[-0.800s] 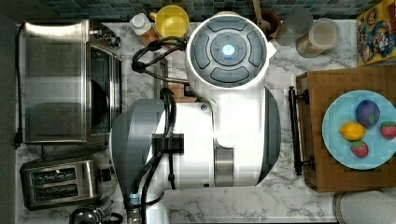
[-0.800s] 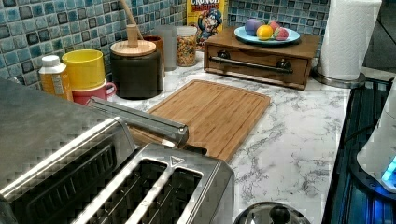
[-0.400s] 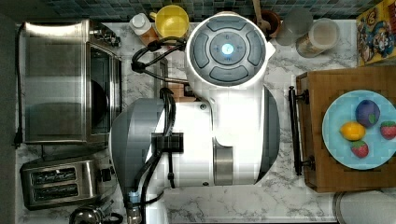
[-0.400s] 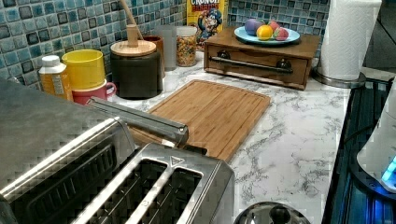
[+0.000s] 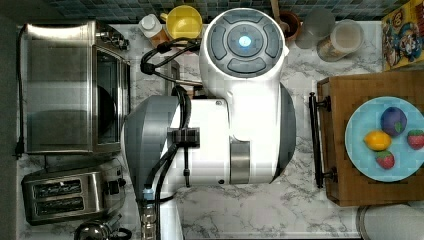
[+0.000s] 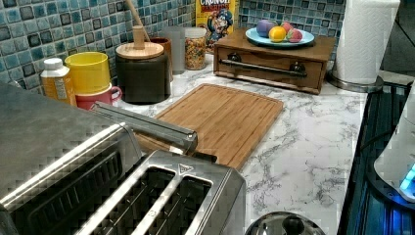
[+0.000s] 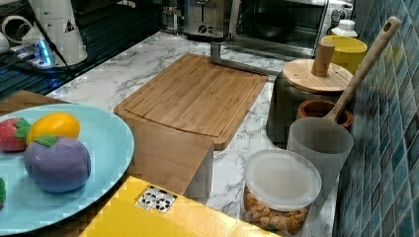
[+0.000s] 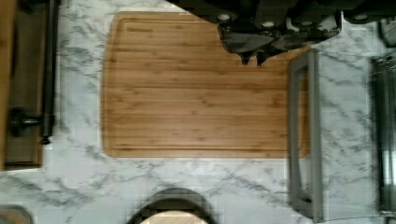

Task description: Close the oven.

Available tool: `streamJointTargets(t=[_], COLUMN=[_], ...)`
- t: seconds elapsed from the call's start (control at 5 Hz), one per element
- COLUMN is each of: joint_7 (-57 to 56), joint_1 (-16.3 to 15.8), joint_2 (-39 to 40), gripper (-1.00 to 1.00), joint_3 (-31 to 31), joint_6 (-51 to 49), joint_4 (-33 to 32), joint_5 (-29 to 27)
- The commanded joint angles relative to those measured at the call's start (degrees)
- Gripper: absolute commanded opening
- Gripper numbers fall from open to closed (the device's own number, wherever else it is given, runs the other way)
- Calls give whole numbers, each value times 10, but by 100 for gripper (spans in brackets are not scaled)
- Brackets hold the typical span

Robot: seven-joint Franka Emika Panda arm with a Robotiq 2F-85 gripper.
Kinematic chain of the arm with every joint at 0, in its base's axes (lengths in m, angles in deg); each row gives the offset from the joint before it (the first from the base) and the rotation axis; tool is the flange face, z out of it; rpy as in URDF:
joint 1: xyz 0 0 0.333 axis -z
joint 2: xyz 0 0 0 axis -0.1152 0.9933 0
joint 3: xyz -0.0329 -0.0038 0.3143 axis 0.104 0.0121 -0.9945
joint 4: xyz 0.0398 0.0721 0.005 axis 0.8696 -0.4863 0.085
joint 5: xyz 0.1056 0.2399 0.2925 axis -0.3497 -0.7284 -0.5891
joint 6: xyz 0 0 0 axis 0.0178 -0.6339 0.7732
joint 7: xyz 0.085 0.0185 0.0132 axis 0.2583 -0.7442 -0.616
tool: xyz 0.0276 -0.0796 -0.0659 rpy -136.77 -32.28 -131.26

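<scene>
The gripper hangs above the board in the wrist view, its two dark tips drawn narrow, almost together, with nothing between them. Just beside it, the oven's bar handle lies across the board's end, so the door is down and open.

The top view hides that door: the arm covers the middle of the counter. There the oven sits at the top view's left, with the toaster next to it. The left view shows, past the toaster's slots, the handle reaching out over the board's near corner. The right view looks the other way. There the board is in front, the handle is at its far edge, and the oven's dark open mouth is behind it. A lidded dark jar and a yellow cup stand along the tiled wall. The blue plate of fruit is close by in the right view and far off on a wooden drawer box in the left view.

Against the earlier top and left views the arm has shifted a little toward the tiled wall: the handle and the open door are where they were.
</scene>
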Motion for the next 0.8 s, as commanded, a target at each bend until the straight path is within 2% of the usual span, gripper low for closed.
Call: streamJointTargets(t=[0.2, 0.4, 0.8], joint_7=[-39, -78, -134], joint_1=[36, 55, 68], joint_2=[83, 96, 147], gripper=[-100, -100, -100], joint_3=[32, 28, 8], joint_6=[-29, -14, -34], joint_4=[-18, -49, -57], joint_5=[-50, -88, -157])
